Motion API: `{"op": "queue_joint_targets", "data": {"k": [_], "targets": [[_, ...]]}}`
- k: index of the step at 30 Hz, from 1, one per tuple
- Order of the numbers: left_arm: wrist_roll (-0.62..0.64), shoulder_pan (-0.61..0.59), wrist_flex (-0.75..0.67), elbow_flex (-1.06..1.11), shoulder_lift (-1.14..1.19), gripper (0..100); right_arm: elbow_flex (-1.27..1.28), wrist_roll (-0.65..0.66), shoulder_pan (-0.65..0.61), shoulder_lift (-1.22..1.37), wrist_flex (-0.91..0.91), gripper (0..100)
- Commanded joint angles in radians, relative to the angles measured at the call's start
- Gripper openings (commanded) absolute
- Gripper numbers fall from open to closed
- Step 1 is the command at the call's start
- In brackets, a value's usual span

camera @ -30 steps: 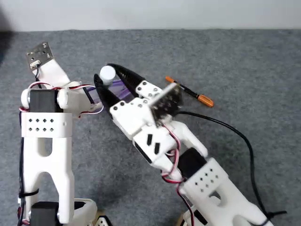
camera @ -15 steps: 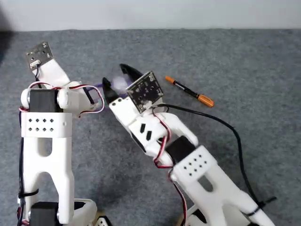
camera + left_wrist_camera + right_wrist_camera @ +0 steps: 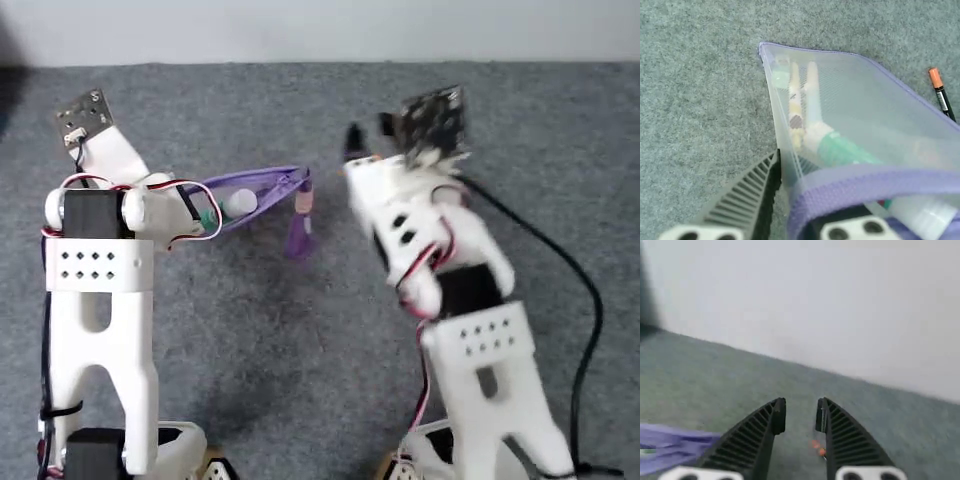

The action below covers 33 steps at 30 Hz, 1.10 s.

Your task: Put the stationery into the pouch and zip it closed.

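Note:
A translucent purple pouch lies on the grey carpet, and my left gripper is shut on the rim of its mouth. A white-capped glue stick sits in the opening. In the left wrist view the pouch holds several pens and a green-bodied stick, with my left gripper pinching the purple band. My right gripper hangs open and holds nothing, off to the right of the pouch. The right wrist view has this gripper above an orange-ended pen. That pen lies beyond the pouch.
A purple zipper tassel hangs off the pouch's far end. A pale wall borders the far side of the carpet. Black cable trails beside the right arm.
My right gripper has let go of the white glue stick at the pouch mouth, then swung up and to the right, now covering the orange pen in the high view. The left arm kept still.

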Motion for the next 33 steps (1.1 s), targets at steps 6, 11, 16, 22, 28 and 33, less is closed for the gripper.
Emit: {"op": "queue_joint_targets", "data": {"k": [6,11,16,22,28,33], "targets": [[0.006,0.003,-0.014,-0.004,0.0,1,-0.255,0.071,0.116,0.401,0.188,9.9],[0.006,-0.002,-0.014,-0.005,-0.009,1,-0.468,0.121,0.133,0.682,0.294,9.9],[0.006,0.003,-0.015,-0.01,-0.009,1,-0.703,0.213,0.136,0.943,0.338,9.9],[0.006,0.003,-0.014,-0.01,-0.009,1,-0.976,0.31,0.151,1.21,0.441,18.4],[0.006,0.003,-0.014,-0.01,-0.009,1,-1.224,0.351,0.147,1.403,0.595,31.8],[0.008,0.003,-0.014,-0.008,-0.009,1,-1.373,0.394,0.136,1.557,0.621,31.8]]}}
